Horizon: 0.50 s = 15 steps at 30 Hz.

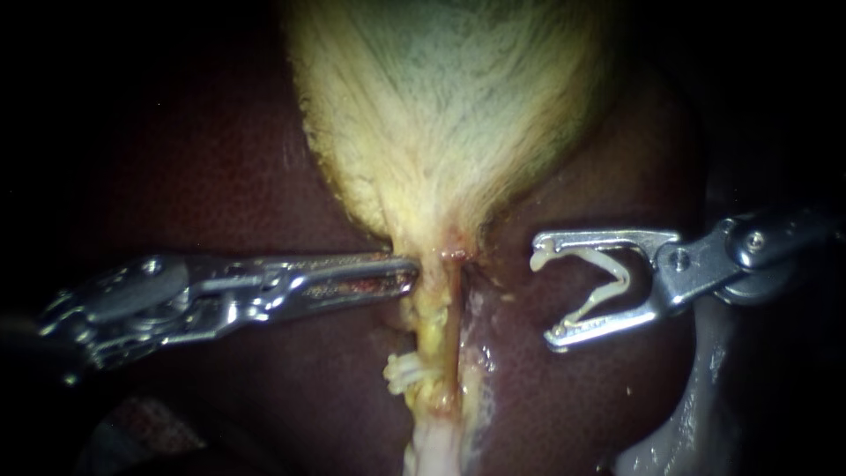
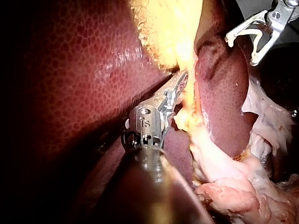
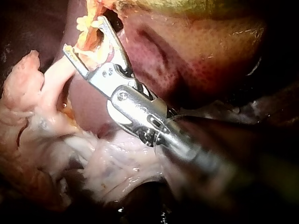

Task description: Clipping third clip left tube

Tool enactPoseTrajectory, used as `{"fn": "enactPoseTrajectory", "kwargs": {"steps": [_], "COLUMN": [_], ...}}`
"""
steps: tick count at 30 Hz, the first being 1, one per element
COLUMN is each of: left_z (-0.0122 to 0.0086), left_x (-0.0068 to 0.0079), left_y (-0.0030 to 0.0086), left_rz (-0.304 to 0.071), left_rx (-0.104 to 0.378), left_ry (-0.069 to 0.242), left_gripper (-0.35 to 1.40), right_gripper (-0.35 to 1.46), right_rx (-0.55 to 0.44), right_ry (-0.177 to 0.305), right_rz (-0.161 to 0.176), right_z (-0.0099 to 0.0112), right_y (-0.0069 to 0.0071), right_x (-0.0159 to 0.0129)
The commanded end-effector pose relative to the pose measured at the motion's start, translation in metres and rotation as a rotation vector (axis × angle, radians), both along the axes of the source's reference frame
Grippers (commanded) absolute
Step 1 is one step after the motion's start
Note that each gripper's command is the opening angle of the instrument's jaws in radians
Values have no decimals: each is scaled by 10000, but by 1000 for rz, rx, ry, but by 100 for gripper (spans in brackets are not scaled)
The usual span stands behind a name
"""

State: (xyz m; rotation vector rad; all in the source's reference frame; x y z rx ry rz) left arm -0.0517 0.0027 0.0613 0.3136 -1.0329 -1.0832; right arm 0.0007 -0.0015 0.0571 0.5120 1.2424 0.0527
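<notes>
Endoscope view: illumination comes from the camera side and concentrates on the gallbladder (image 1: 449, 97), which is bright. The liver (image 1: 203, 167) is dim, and the corners fall to black. Specular glare marks the left instrument (image 1: 412, 271), the right instrument (image 1: 546, 297) and its white clip (image 1: 602, 300). Wrist views: the wet liver carries highlight spots, the gallbladder is overexposed, and the near shafts lie in shadow.

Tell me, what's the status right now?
Left instrument shut on gallbladder neck. Right instrument holds open clip, short of tube. Nothing in between.
</notes>
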Motion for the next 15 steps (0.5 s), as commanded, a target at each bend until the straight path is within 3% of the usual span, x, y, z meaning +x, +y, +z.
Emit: {"fn": "enactPoseTrajectory", "kwargs": {"steps": [1, 7, 15], "left_z": [0, -1, -15], "left_x": [0, 2, 32], "left_y": [0, 0, 6], "left_rz": [0, 1, -1], "left_rx": [0, 0, 4], "left_ry": [0, -1, 1], "left_gripper": [-35, -35, -35], "right_gripper": [60, 60, 60], "right_rx": [0, -6, 64], "right_ry": [0, 5, -5], "right_rz": [0, -6, -23], "right_z": [0, 3, 33], "right_y": [0, -5, -41], "right_x": [0, 6, 54]}}
